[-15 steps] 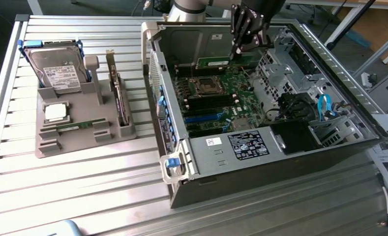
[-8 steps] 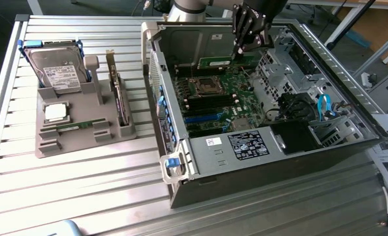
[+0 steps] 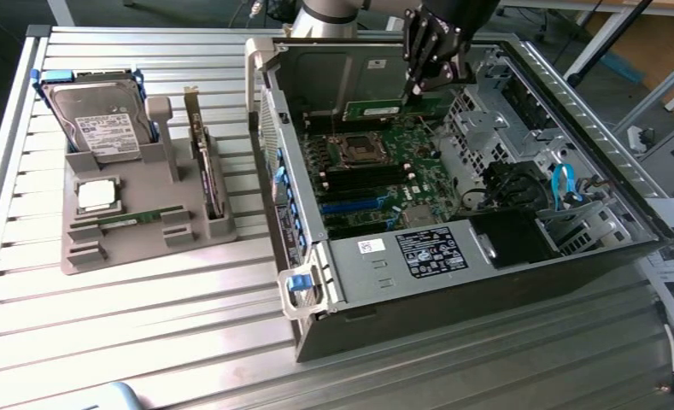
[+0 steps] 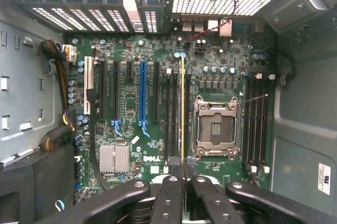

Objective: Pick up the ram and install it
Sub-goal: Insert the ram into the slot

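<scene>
On the slatted metal table [image 3: 143, 333], rightwards of the grey plastic tray [image 3: 143, 252], black metal fingers [image 4: 169, 197] clench the long thin green ram stick [image 4: 182, 108] edge-down over the black memory slots [image 4: 172, 118] in the open silver-and-black computer case [image 3: 348, 282]. Skewed to a slot (its notch side is unreadable), it could jam or slip under pressure.

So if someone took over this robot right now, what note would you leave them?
Hand: shut on the ram, gripping it edge-on.
Ram: inside the open computer case, lined up over the memory slots beside the empty processor socket.
Done: ram picked up and brought to the board.
Left: seating it; I cannot tell if it touches a slot yet.
A second stick lies on the grey tray.
</scene>
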### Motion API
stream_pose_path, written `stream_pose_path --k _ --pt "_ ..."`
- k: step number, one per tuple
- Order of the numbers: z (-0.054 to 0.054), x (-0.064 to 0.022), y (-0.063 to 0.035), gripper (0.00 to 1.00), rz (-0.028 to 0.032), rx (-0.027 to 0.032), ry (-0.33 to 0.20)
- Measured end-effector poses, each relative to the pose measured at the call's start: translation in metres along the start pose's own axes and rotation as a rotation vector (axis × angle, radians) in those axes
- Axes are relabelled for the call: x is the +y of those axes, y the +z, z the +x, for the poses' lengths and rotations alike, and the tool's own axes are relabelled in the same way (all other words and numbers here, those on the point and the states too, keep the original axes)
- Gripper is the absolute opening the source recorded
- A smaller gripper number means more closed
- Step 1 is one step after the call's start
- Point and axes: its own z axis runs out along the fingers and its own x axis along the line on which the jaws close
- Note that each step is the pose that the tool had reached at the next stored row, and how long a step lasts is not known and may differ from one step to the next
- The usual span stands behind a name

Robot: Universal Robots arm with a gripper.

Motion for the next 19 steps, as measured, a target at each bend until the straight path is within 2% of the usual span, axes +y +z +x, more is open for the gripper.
stream_pose_path --k 7,12,19 --pt "0.0001 0.0 0.0012 0.12 0.0009 -0.0003 0.034" --pt "0.0 0.0 0.0013 0.12 0.001 -0.0003 0.036" --pt "0.0003 -0.0001 0.0094 0.12 0.001 -0.0004 0.036"
